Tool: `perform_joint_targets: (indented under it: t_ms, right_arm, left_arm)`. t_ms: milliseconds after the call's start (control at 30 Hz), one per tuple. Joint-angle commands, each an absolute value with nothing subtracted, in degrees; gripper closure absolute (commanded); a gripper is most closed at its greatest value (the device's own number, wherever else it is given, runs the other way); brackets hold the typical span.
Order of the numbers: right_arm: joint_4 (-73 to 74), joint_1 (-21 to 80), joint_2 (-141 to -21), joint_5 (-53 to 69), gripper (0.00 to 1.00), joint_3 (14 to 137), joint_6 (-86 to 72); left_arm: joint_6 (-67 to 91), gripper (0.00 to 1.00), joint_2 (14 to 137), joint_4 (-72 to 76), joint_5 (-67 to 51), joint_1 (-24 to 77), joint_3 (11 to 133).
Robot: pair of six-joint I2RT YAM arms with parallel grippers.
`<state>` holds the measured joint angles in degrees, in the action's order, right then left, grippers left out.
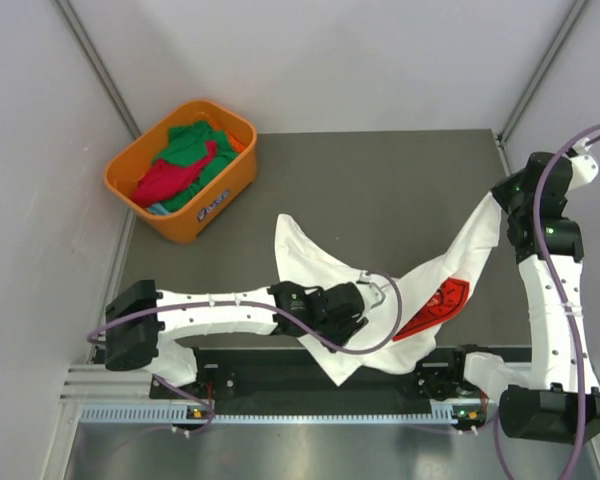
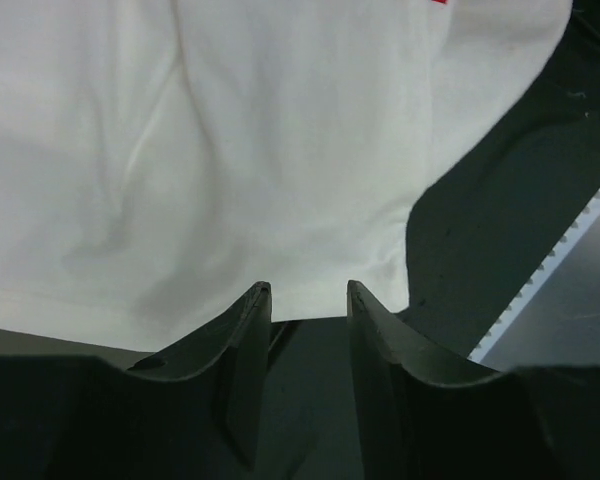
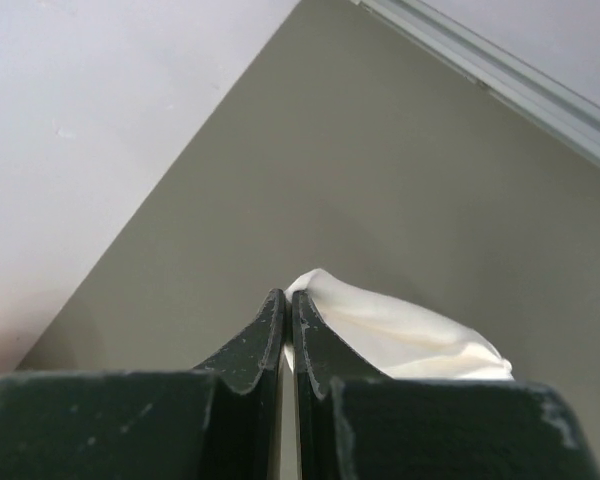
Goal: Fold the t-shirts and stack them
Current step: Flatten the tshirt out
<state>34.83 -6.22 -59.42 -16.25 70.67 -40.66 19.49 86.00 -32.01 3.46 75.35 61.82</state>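
A white t-shirt (image 1: 305,250) with a red chest print (image 1: 432,308) hangs stretched across the right half of the table. My right gripper (image 1: 502,195) is raised at the right side and shut on one corner of it; the right wrist view shows white cloth (image 3: 400,335) pinched between the jaws of that gripper (image 3: 288,298). My left gripper (image 1: 372,298) sits low near the table's front edge. In the left wrist view, this gripper (image 2: 308,290) is open, with the shirt's hem (image 2: 230,150) lying just past the fingertips and nothing between them.
An orange basket (image 1: 117,182) at the back left holds a green t-shirt (image 1: 190,145) and a red t-shirt (image 1: 165,180). Grey walls close in the dark table (image 1: 380,180). A toothed rail (image 1: 280,412) runs along the near edge by the arm bases.
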Motion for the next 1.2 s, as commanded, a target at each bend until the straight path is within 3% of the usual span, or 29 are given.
perform_joint_targets:
  t_ms: [0, 433, 1033, 1167]
  right_arm:
    - [33.0, -7.6, -56.6, -14.9, 1.00, 69.9, -40.6]
    - [34.2, -8.3, -55.0, -12.3, 1.00, 67.1, -40.9]
    - [34.7, -8.3, -53.7, -11.5, 1.00, 66.7, -40.9]
    - [34.6, -8.3, -54.1, -11.0, 1.00, 67.2, -41.1]
  left_arm:
    - [23.8, 0.59, 86.9, -27.7, 3.1, 79.4, 60.9]
    - [31.0, 0.58, 97.1, -28.9, 7.5, 91.0, 64.4]
    - [32.2, 0.57, 102.3, -30.4, 14.3, 91.8, 64.1]
    - [32.6, 0.68, 102.9, -30.8, 14.3, 91.8, 63.9]
